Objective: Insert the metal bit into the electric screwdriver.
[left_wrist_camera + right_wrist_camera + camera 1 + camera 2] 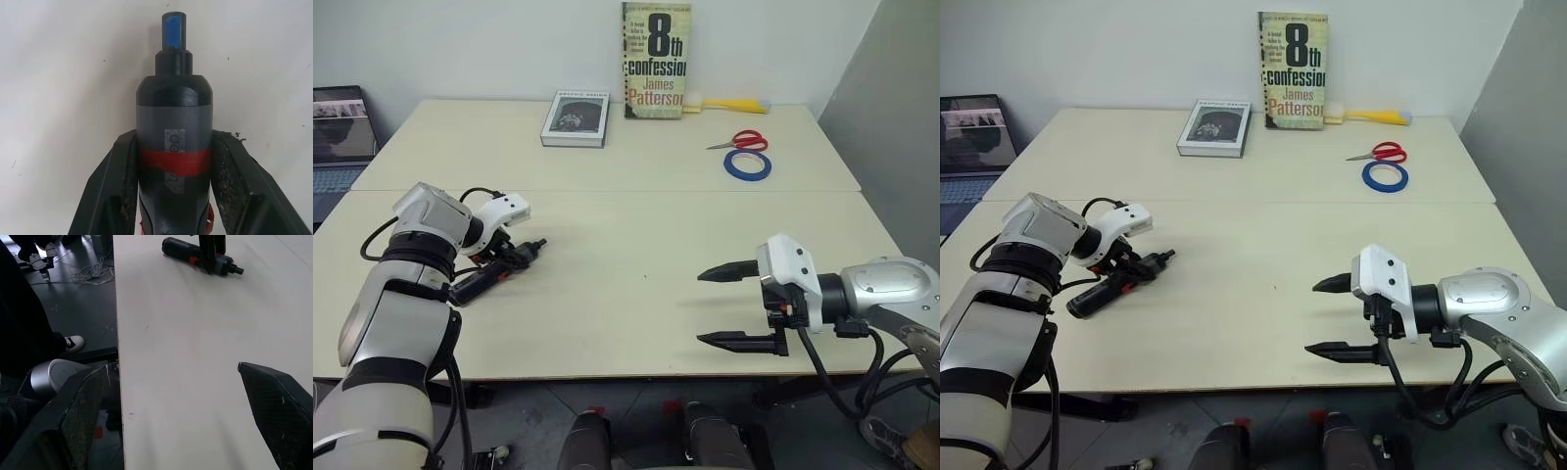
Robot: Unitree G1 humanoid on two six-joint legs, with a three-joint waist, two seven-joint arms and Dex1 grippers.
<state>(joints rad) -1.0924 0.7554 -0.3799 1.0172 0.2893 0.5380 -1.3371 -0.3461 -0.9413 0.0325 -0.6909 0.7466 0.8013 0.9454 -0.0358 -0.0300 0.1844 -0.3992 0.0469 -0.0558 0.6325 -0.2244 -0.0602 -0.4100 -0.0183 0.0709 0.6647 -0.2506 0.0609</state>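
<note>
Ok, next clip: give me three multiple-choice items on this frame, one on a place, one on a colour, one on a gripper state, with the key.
1. Where do the scissors lie?
A. beside the blue tape roll
B. on the flat book
C. under the right gripper

2. What colour is the band round the electric screwdriver?
A. yellow
B. red
C. green

3. How is the left gripper?
A. open above the table
B. shut on the electric screwdriver
C. shut on nothing

Key: 1 A, they lie just behind the roll. 2 B, the left wrist view shows it. 3 B, both fingers press the body.
</note>
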